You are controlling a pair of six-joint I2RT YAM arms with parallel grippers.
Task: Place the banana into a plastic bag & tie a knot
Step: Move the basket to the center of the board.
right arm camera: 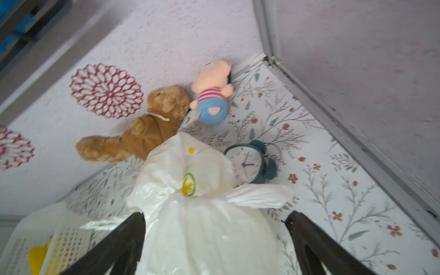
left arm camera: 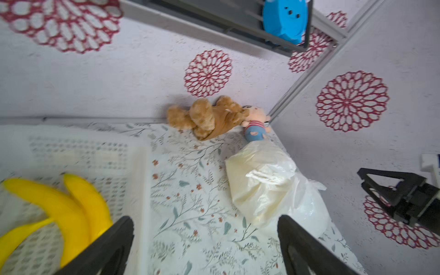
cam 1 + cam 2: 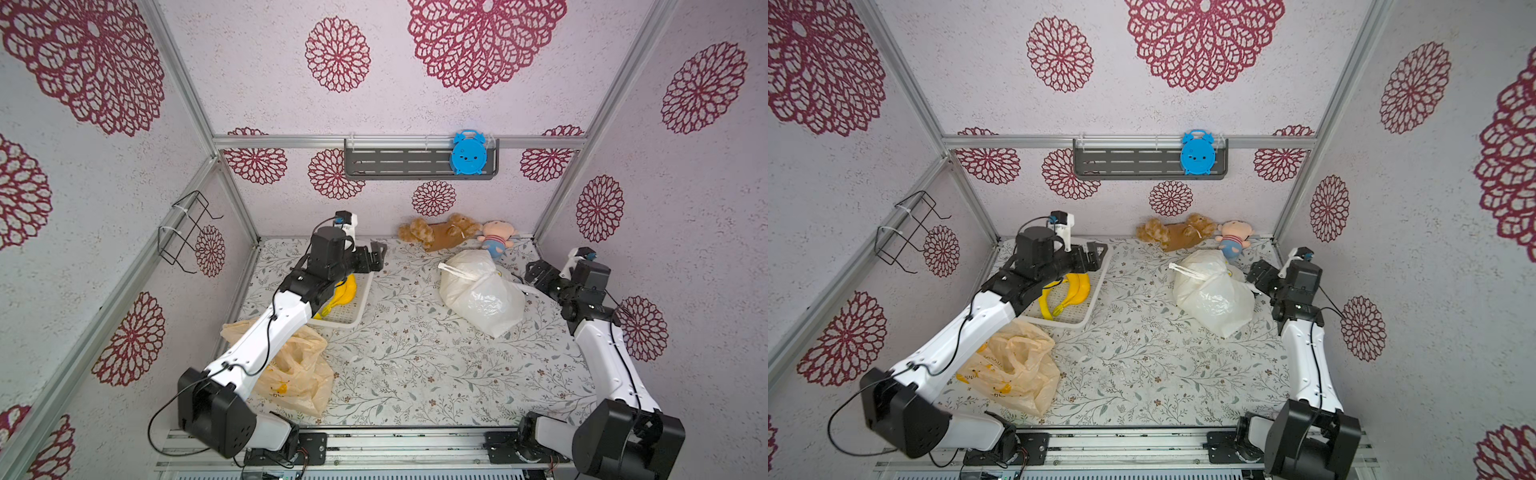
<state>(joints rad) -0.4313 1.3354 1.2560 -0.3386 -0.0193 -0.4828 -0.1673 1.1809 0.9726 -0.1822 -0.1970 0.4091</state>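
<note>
Top views are read with 12 o'clock at the back wall. A bunch of yellow bananas [image 3: 1073,291] is found in the white perforated tray [image 3: 1059,323] at about 10 o'clock from the table's middle, partly hidden by the left arm. The left gripper [image 3: 376,257] is held over the tray's far edge. In the left wrist view its jaws are spread wide and nothing is gripped between them. A white plastic bag [image 3: 478,295] is laid on the flowered table cover [image 3: 415,365] at about 2 o'clock, its neck gathered and a twisted handle stuck out toward 10 o'clock; its contents cannot be told. The right gripper [image 3: 532,270] is set just beside the bag, at the bag's 3 o'clock. Its jaws are spread wide too — the bag's bulk is seen between them in the right wrist view, yet no pinch is shown. A crumpled tan bag [image 3: 299,370] is noted at 8 o'clock, under the left arm. A teddy bear [image 3: 440,232] and a doll [image 3: 496,240] are seen against the back wall at 1 o'clock — a teal alarm clock [image 1: 250,164] is tucked behind the white bag.
</note>
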